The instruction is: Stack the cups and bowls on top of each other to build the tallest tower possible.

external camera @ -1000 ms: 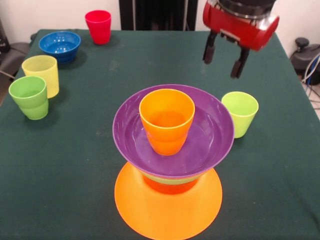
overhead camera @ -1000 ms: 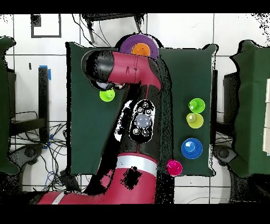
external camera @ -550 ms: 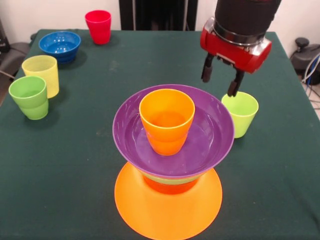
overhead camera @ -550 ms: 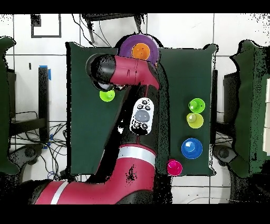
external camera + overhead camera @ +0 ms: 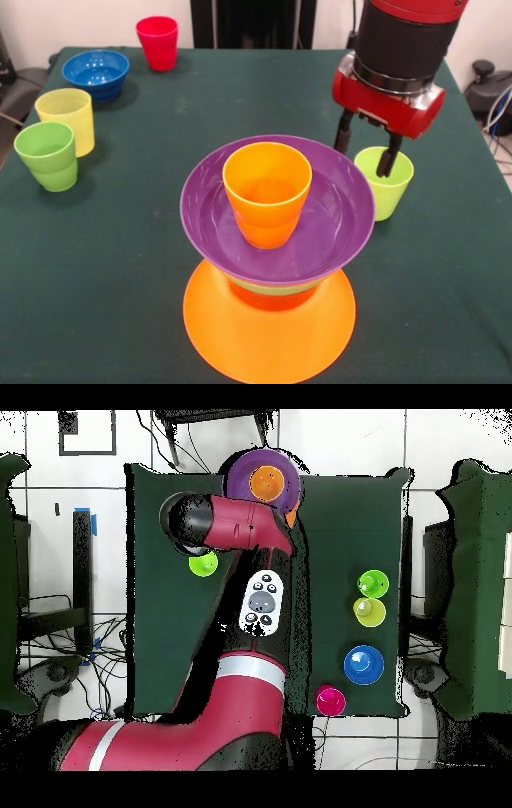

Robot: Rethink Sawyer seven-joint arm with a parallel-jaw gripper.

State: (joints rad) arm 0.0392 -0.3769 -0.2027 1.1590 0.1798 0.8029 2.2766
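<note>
cup (image 5: 266,194) in stacked bowls (image 5: 277,216), another cup (image 5: 385,182) just right, claw (image 5: 366,148) above it

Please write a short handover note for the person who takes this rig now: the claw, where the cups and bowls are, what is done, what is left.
Claw: open, at the lime green cup, one finger over its mouth, the other outside the rim; nothing gripped.
Tower: wide orange bowl as base, red-orange and green layers, purple bowl, orange cup on top.
On the table apart: blue bowl, red cup, pale yellow cup, green cup.
Left: grip the lime green cup, stack it, then add the others.
</note>
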